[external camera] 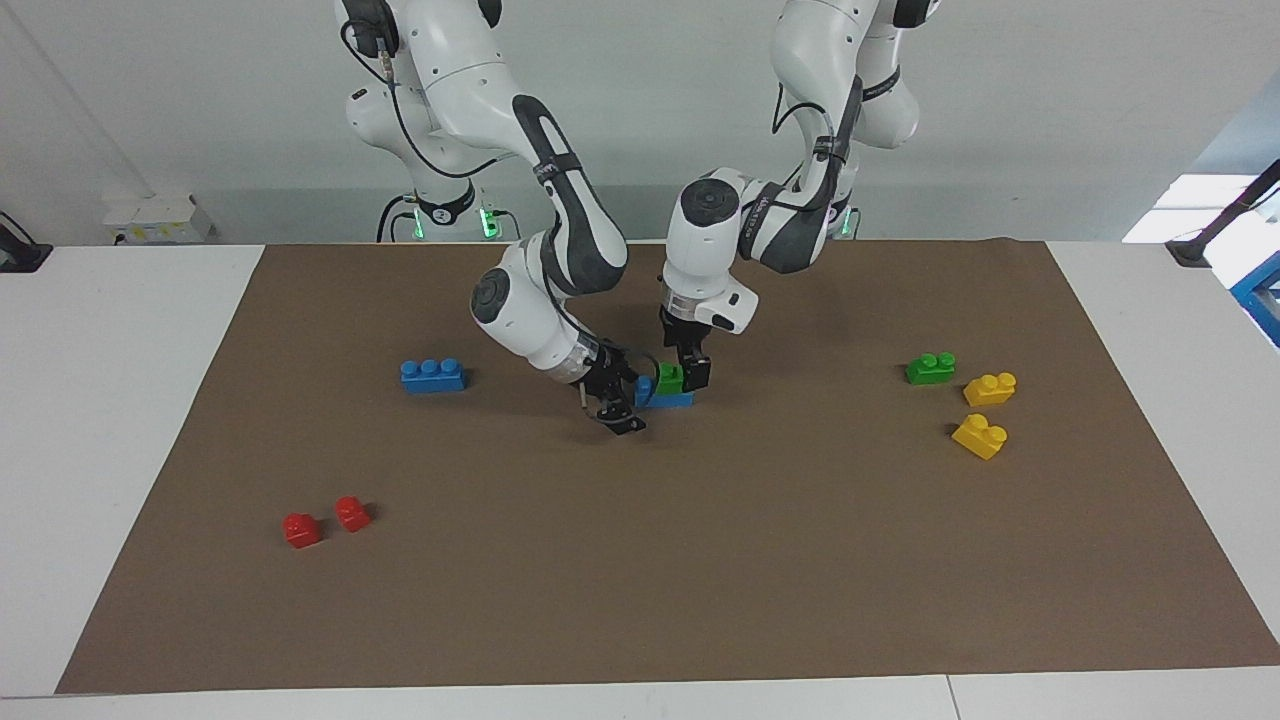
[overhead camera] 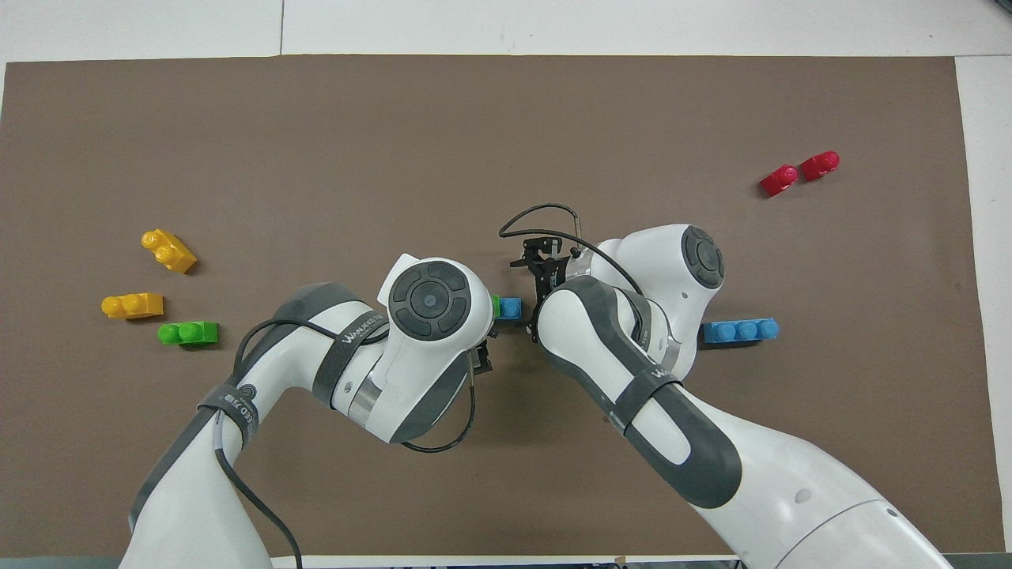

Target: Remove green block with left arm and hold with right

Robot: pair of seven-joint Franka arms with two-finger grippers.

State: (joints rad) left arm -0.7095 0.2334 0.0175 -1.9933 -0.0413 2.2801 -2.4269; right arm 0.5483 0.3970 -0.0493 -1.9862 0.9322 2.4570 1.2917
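facing view: the green block (external camera: 670, 378) is seen at the centre of the frame, seated on one end of a blue brick (external camera: 668, 398) that lies on the brown mat (external camera: 300, 600). the left gripper (external camera: 687, 380) is lowered straight onto the stack, fingers spread to either side of the green block, one finger just beside it; no clamp is seen yet. the right gripper (external camera: 618, 408) is tilted in low at the blue brick's bare end, fingers also released, nothing held. a second green brick (external camera: 930, 368) and two yellow bricks (external camera: 985, 410) are placed well apart toward the left arm's end, a loose blue three-stud brick (external camera: 432, 375) toward the right arm's end, and two red bricks (external camera: 326, 521) in the lower part of the frame. overhead view: the stack is mostly covered by both wrists at mid frame; only a sliver of the green block (overhead camera: 496, 306) and a blue edge (overhead camera: 511, 308) are shown between them, so contact cannot be read here. risks, as judged: if the base is not pinned by the right gripper before the pull, both bricks would be lifted together; a tilted pull could jam the studs or flick the green block loose; the two grippers are crowded close, so a collision is possible.
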